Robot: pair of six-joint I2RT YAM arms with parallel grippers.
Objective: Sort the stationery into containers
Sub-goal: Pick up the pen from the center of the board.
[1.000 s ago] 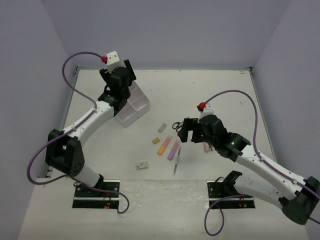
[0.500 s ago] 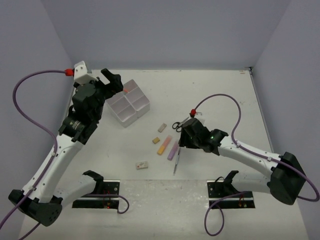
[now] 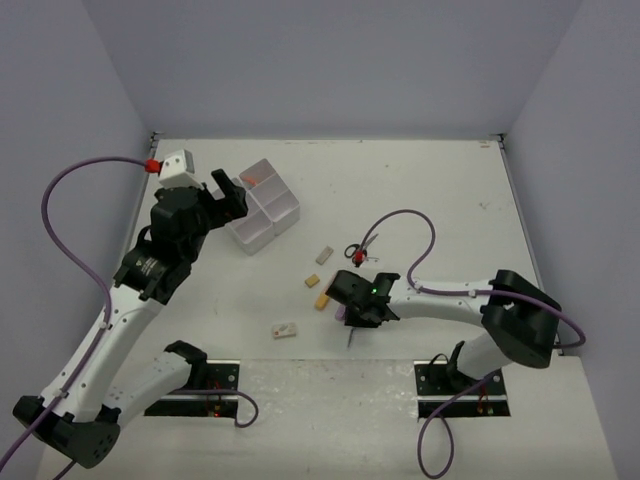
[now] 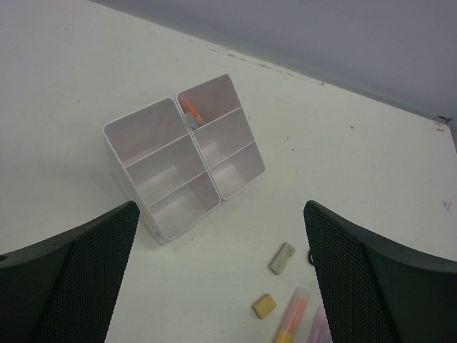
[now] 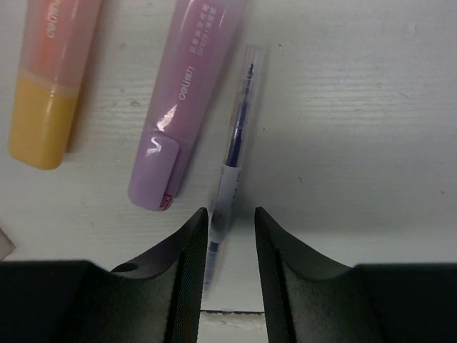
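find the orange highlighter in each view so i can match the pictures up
Top external: orange highlighter near mid-table, below and right of the bins.
Left wrist: the highlighter at the bottom edge, right of centre, cut off.
Right wrist: the highlighter in the top left corner, yellow cap downward.
Shared landmark: purple highlighter alongside on its right, mostly covered in the top view.

"deli" on purple highlighter (image 5: 187,107) (sideways)

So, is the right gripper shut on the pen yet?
Open, not gripping. The right gripper has its fingers either side of the pen, which lies flat on the table, gaps showing both sides.
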